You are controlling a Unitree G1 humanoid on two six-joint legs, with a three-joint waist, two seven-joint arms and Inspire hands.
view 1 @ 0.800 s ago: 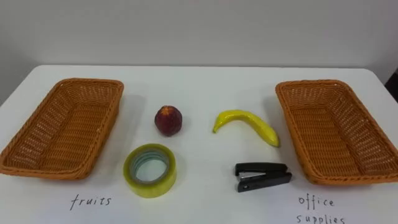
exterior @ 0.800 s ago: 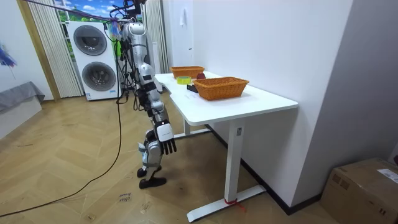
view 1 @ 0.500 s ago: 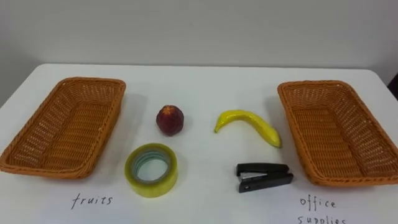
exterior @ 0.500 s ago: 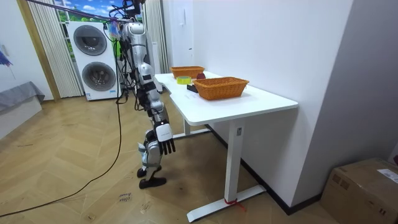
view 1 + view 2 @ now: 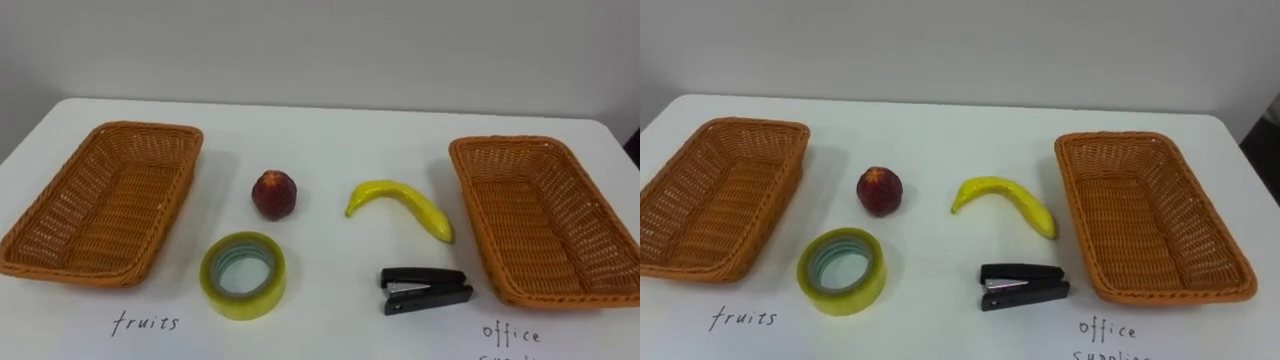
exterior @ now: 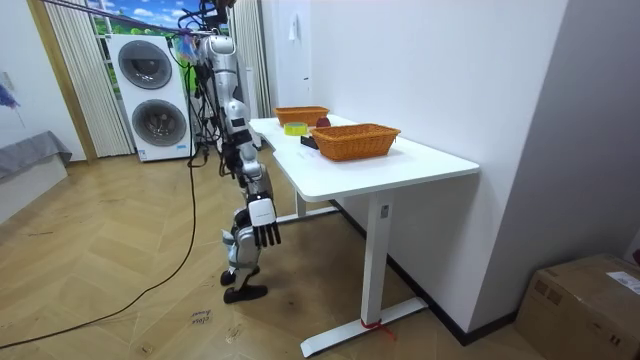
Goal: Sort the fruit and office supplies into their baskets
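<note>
Bright, even light; faint soft shadows.

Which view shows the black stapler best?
The right eye view: the stapler lies whole near mid-picture. The left eye view shows it whole too. In the room view a basket hides most of it.

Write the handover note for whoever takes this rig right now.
Hands: the right hand hangs open at the robot's side, below the tabletop, holding nothing.
Things: peach, banana, tape roll and stapler lie on the table between the baskets.
Done: nothing sorted; both baskets hold nothing.
Left: peach and banana into the left basket, labelled for fruit; tape roll and stapler into the right basket, labelled for office supplies.
</note>
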